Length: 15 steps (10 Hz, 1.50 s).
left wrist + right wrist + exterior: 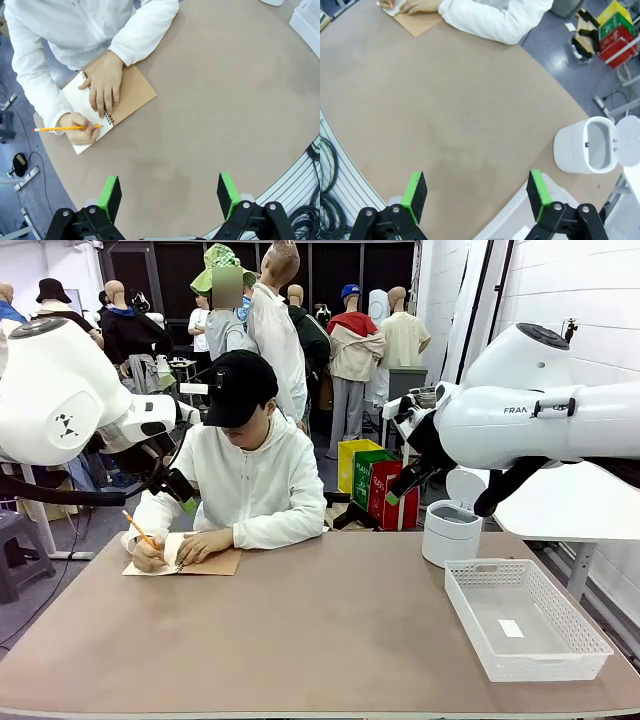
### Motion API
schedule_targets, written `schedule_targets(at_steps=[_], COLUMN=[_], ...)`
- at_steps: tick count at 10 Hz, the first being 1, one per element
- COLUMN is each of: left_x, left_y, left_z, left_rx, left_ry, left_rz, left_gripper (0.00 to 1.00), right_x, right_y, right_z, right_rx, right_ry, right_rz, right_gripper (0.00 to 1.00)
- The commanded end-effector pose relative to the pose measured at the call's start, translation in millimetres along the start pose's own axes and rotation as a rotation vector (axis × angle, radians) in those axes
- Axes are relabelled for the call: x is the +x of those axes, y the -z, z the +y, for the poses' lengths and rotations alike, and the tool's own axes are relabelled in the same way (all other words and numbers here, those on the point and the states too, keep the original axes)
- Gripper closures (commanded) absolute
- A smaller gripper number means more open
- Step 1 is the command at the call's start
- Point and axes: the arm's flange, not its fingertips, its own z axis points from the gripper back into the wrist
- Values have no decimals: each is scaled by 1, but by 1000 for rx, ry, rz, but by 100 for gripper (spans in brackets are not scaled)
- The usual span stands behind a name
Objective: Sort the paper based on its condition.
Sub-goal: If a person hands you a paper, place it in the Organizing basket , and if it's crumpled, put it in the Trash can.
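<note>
No loose paper is on the bare tabletop. A person at the far left of the table writes with an orange pencil on the white page of a brown-covered spiral notebook, with the other hand flat on it. My left gripper hangs open above the table, close to the person's shoulder, and nothing sits between its green pads. High over the right side, my right gripper is also open, holding nothing.
A white mesh basket stands at the right front with a small white slip flat on its floor. Behind it is a white round bin with its lid up. Bare brown tabletop spans the middle.
</note>
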Motion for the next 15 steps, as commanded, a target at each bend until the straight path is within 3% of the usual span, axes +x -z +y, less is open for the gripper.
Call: schedule_targets(at_steps=[1,6,15], left_x=[-1,-1,-3], left_y=[-3,7,4], left_z=[4,6,4], left_rx=[-61,-81,-43], left_ry=[7,-10,-13], left_rz=[-4,17,8], left_gripper=[0,0,0], right_x=[-2,-7,-2], right_y=[0,6,-1], right_z=[-5,-10,-7], right_rx=[88,139,121], right_ry=[-35,-50,-35], right_rz=[-31,-116,-82], right_gripper=[0,0,0])
